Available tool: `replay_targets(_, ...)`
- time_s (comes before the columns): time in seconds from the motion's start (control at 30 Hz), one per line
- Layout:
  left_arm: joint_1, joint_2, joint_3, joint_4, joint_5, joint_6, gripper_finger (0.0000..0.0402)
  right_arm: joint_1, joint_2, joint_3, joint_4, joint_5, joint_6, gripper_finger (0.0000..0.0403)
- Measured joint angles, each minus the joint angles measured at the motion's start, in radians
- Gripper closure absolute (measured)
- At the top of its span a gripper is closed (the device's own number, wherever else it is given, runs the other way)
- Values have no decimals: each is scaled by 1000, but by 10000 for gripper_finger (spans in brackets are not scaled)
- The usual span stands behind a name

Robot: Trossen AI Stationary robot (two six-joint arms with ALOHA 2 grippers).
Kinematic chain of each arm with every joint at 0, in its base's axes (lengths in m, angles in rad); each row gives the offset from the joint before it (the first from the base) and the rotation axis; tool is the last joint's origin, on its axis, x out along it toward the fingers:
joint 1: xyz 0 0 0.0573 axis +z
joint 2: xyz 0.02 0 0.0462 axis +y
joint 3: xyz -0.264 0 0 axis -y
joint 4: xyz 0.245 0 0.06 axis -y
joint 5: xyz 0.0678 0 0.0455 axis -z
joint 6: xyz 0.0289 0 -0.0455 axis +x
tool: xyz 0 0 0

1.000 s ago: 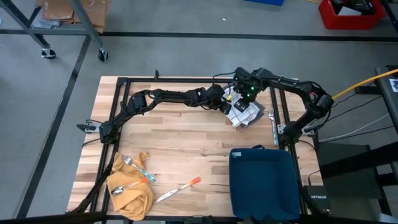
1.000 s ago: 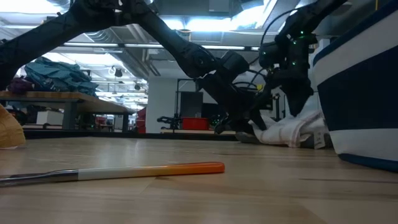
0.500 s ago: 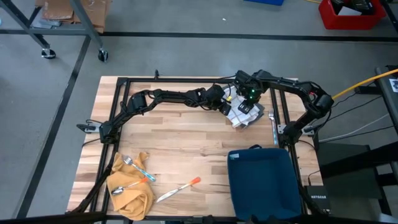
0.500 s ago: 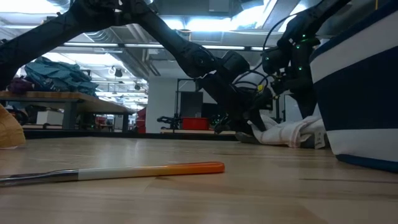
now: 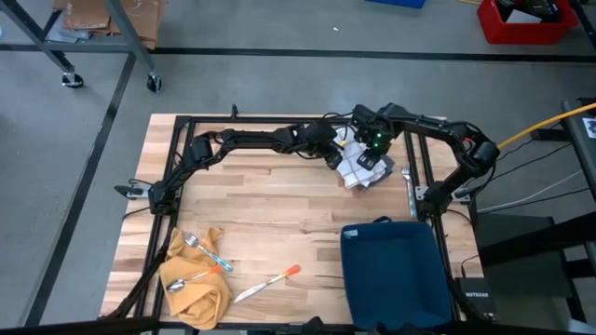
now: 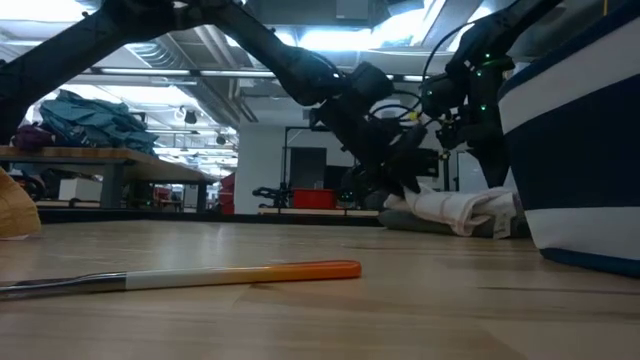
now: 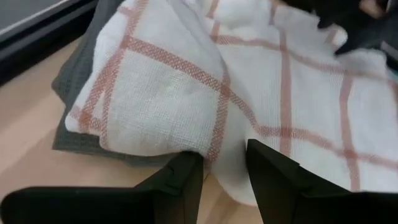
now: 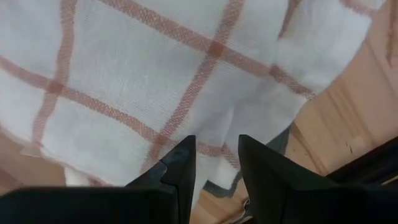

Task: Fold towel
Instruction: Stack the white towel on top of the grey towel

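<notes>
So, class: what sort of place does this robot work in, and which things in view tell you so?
Probably a robotics lab or workshop: a wooden table in a metal frame stands on a bare concrete floor, with a wheeled rack nearby and exposed ceiling ducts beyond.

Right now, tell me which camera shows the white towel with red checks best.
The left wrist view: the white cotton towel with red check lines fills it, weave and a grey cloth beneath visible. The right wrist view shows only a flat patch, the high view a small bundle between both arms, the low view a distant heap.
</notes>
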Motion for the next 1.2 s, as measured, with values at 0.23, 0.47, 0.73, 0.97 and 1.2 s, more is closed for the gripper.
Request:
replay_targets(0.23,7,-6,0,-109,-57,134,288,0,-2,74,-31,-4,-21,278)
replay_targets(0.47,16,-30,1,-173,-305,111,288,0,-3,145,-38,-5,-22,278)
replay_targets(0.73,13,-65,1,-153,-435,111,288,0,-4,175,-2,-6,-35,278)
replay_targets(0.97,-31,-73,1,-130,-295,115,288,0,-4,175,149,-6,-100,278)
replay_targets(1.2,-87,-73,1,-137,-261,217,288,0,-3,175,309,-5,-115,278)
